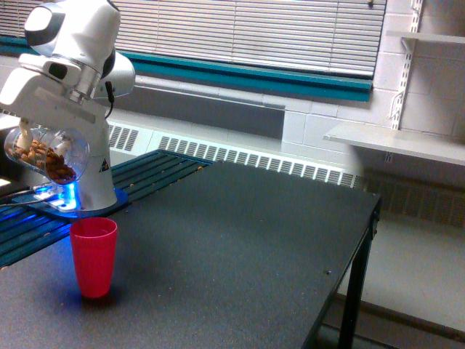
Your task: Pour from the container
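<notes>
The white arm (69,51) bends down over the table's far left corner. Its gripper (36,123) is clamped on the container (45,154), which is tilted on its side in the air, brown pieces inside. The red cup (94,256) stands upright below, near the left edge of the black table (240,247). Blinds (254,33) and shelves (396,142) lie behind.
</notes>
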Tool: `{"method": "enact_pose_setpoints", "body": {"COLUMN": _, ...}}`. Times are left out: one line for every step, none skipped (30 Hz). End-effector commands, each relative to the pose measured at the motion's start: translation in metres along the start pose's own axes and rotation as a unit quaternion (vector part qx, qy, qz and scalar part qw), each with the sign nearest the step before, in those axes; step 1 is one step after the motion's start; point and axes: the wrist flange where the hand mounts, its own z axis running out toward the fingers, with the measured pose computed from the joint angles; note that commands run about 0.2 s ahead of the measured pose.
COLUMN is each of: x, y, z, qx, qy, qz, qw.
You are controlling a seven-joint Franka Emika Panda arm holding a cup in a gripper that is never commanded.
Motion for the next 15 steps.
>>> {"method": "enact_pose_setpoints", "body": {"x": 0.0053, "y": -0.0024, "z": -0.0026, "qx": -0.001, "qy": 0.006, "qz": 0.001, "qw": 1.0}}
{"method": "enact_pose_setpoints", "body": {"x": 0.0056, "y": -0.0029, "z": -0.0027, "qx": 0.0, "qy": 0.007, "qz": 0.001, "qw": 1.0}}
{"method": "enact_pose_setpoints", "body": {"x": 0.0057, "y": -0.0032, "z": -0.0027, "qx": 0.0, "qy": 0.008, "qz": 0.0, "qw": 1.0}}
{"method": "enact_pose_setpoints", "body": {"x": 0.0061, "y": -0.0036, "z": -0.0029, "qx": 0.001, "qy": 0.008, "qz": 0.0, "qw": 1.0}}
{"method": "enact_pose_setpoints", "body": {"x": 0.0064, "y": -0.0039, "z": -0.0029, "qx": 0.001, "qy": 0.008, "qz": -0.001, "qw": 1.0}}
{"method": "enact_pose_setpoints", "body": {"x": 0.0067, "y": -0.0041, "z": -0.0029, "qx": 0.001, "qy": 0.009, "qz": -0.002, "qw": 1.0}}
{"method": "enact_pose_setpoints", "body": {"x": 0.0068, "y": -0.0044, "z": -0.0029, "qx": 0.001, "qy": 0.009, "qz": -0.002, "qw": 1.0}}
{"method": "enact_pose_setpoints", "body": {"x": 0.0071, "y": -0.0046, "z": -0.0029, "qx": 0.001, "qy": 0.009, "qz": -0.003, "qw": 1.0}}
{"method": "enact_pose_setpoints", "body": {"x": 0.0074, "y": -0.0048, "z": -0.0029, "qx": 0.001, "qy": 0.01, "qz": -0.004, "qw": 0.9999}}
{"method": "enact_pose_setpoints", "body": {"x": 0.0074, "y": -0.0051, "z": -0.0027, "qx": 0.0, "qy": 0.01, "qz": -0.004, "qw": 0.9999}}
{"method": "enact_pose_setpoints", "body": {"x": 0.0076, "y": -0.0054, "z": -0.0028, "qx": 0.0, "qy": 0.01, "qz": -0.004, "qw": 0.9999}}
{"method": "enact_pose_setpoints", "body": {"x": 0.0078, "y": -0.0057, "z": -0.0029, "qx": -0.001, "qy": 0.01, "qz": -0.004, "qw": 0.9999}}
{"method": "enact_pose_setpoints", "body": {"x": 0.008, "y": -0.0057, "z": -0.0028, "qx": -0.001, "qy": 0.01, "qz": -0.006, "qw": 0.9999}}
{"method": "enact_pose_setpoints", "body": {"x": 0.0083, "y": -0.0058, "z": -0.0028, "qx": -0.002, "qy": 0.011, "qz": -0.007, "qw": 0.9999}}
{"method": "enact_pose_setpoints", "body": {"x": 0.0084, "y": -0.0059, "z": -0.0027, "qx": -0.002, "qy": 0.011, "qz": -0.008, "qw": 0.9999}}
